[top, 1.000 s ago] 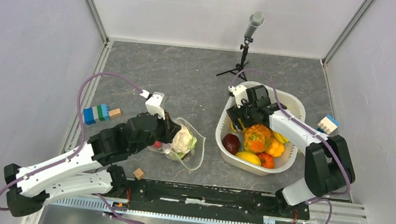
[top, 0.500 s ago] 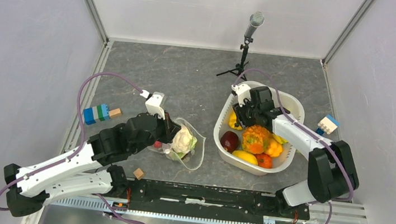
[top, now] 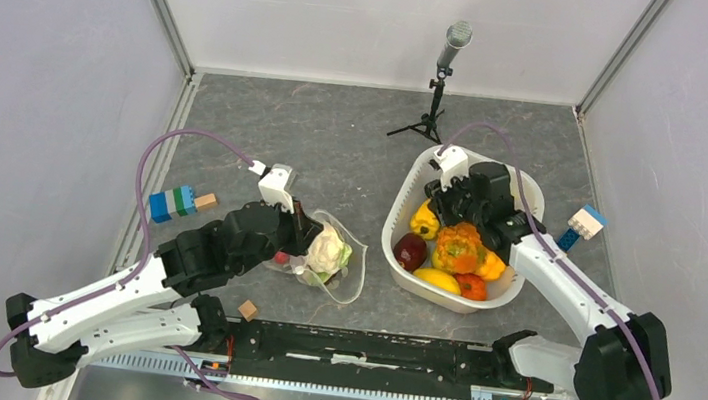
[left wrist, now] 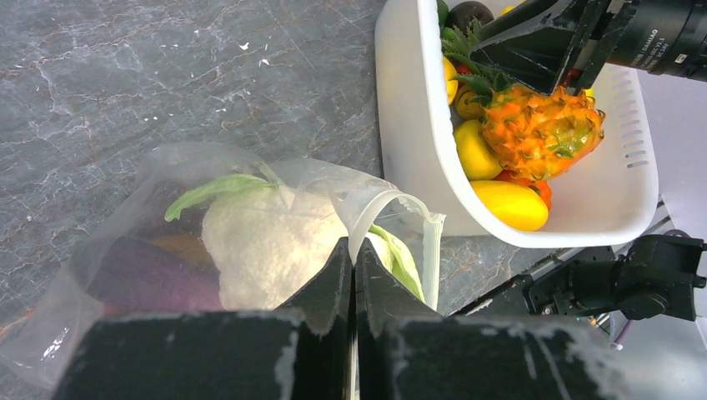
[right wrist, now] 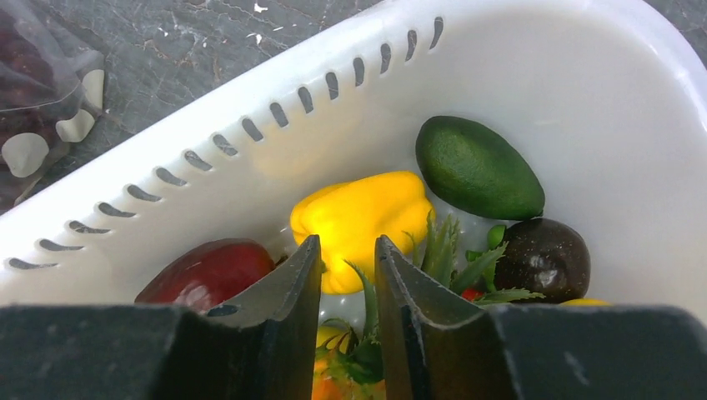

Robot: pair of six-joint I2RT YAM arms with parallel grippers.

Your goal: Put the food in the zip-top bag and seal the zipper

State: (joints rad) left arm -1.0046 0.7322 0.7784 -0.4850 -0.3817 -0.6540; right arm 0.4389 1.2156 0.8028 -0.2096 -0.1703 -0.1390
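Progress: early-ish, I'd say. The cauliflower [left wrist: 267,242] and a dark purple piece [left wrist: 142,275] are inside the zip-top bag [left wrist: 125,217]. A red piece is in there too. The food in the basket isn't in.
Bag spot: flat on the table just left of the white basket [top: 412,182], mouth gaping toward it, zipper [left wrist: 434,250] not sealed.
Left gripper [left wrist: 351,250]: jaws pressed tight together on the clear film at the bag's mouth, propping it open.
Right gripper [right wrist: 348,250]: down in the basket with its jaws narrow and only a slim gap between them, right over the pineapple [top: 458,247]. Its leafy crown pokes up between the fingers, but I honestly can't tell if it has a real grip.
Basket contents: yellow pepper [right wrist: 363,217], green avocado-looking piece [right wrist: 479,167], dark red fruit [right wrist: 208,271], dark round fruit [right wrist: 542,258], plus yellow and orange bits beside the pineapple.
Left to do: my guess is the pineapple goes over first, then everything else piece by piece, then the zipper gets pressed shut along its length.
Worry: the pineapple looks bulky for that floppy mouth and could snag the rim.
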